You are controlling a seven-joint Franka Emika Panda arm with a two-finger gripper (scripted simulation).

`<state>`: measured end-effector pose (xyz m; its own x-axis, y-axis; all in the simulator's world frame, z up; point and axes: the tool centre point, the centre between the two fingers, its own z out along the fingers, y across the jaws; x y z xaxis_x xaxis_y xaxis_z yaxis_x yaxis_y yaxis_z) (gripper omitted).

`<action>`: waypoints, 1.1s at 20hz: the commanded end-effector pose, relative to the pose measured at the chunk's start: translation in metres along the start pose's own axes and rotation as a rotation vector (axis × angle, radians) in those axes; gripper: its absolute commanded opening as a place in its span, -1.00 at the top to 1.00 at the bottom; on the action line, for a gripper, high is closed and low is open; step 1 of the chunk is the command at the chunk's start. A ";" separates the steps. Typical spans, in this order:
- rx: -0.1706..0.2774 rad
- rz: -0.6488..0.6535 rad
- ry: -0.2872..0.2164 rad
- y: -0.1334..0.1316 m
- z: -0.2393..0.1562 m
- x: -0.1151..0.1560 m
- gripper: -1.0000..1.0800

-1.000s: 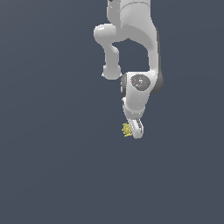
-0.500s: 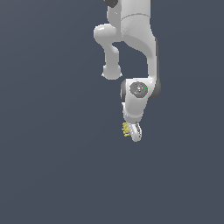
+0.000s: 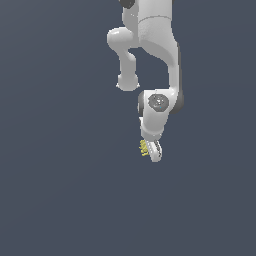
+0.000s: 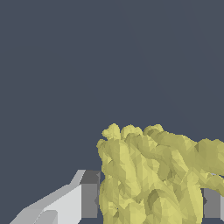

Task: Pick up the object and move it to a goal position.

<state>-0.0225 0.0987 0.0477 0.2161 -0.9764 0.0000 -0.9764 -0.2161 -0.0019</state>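
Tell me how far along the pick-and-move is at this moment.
Done: the grasp. In the wrist view the yellow clump sits between the gripper fingers. In hand: the exterior view shows the clump at the gripper tip. Left: delivery; no goal marker is visible, so remaining travel cannot be judged.

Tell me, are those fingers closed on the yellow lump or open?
Closed on it: in the wrist view the yellow clump fills the gap between both fingers, touching each.

The clump [image 3: 144,148] sits at the arm's low end, between the pincer's [image 3: 151,150] fingers [image 4: 83,199], poking out toward the exterior view's left.
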 end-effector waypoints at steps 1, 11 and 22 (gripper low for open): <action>0.000 0.000 0.000 0.000 0.000 0.000 1.00; 0.000 0.000 0.000 0.003 -0.034 -0.001 1.00; -0.001 0.001 0.000 0.011 -0.135 -0.002 1.00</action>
<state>-0.0324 0.0984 0.1669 0.2152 -0.9766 -0.0006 -0.9766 -0.2152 -0.0011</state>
